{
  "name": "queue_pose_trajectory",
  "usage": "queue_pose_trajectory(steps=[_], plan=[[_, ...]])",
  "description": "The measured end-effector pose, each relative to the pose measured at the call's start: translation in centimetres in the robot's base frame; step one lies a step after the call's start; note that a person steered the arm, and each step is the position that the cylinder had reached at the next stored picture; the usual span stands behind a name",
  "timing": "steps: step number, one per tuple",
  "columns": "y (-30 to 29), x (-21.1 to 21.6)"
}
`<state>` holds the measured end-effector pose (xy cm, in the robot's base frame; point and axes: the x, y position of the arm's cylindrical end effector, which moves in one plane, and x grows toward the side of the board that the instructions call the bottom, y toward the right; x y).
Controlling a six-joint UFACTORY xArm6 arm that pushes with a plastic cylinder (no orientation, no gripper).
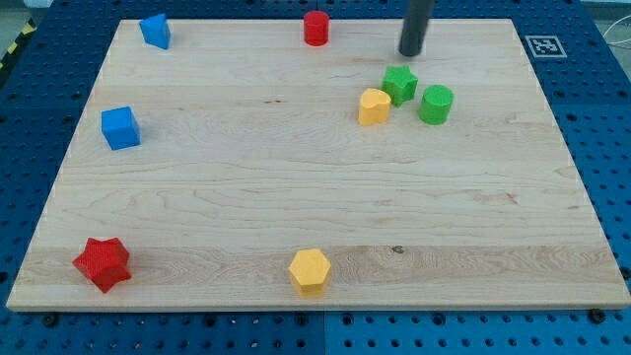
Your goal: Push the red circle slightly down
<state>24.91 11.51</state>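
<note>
The red circle (315, 28) is a small red cylinder standing near the view's top edge of the wooden board (246, 217), a little left of centre. My tip (410, 52) is the lower end of the dark rod that enters from the view's top. It sits to the right of the red circle and slightly lower, well apart from it. It is just above the green star (399, 83) without touching it.
A yellow block (374, 106) and a green cylinder (436, 104) flank the green star. A blue block (155, 31) is at top left, a blue cube (120, 127) at left, a red star (103, 263) at bottom left, a yellow hexagon (310, 270) at bottom centre.
</note>
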Motion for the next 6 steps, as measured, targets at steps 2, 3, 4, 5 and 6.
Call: queue_pose_trajectory(steps=[2, 3, 4, 5, 6], plan=[[-9.6, -5.5], [-13.4, -5.6], [-16.2, -5.6], [-15.1, -5.6], [-12.0, -5.5]])
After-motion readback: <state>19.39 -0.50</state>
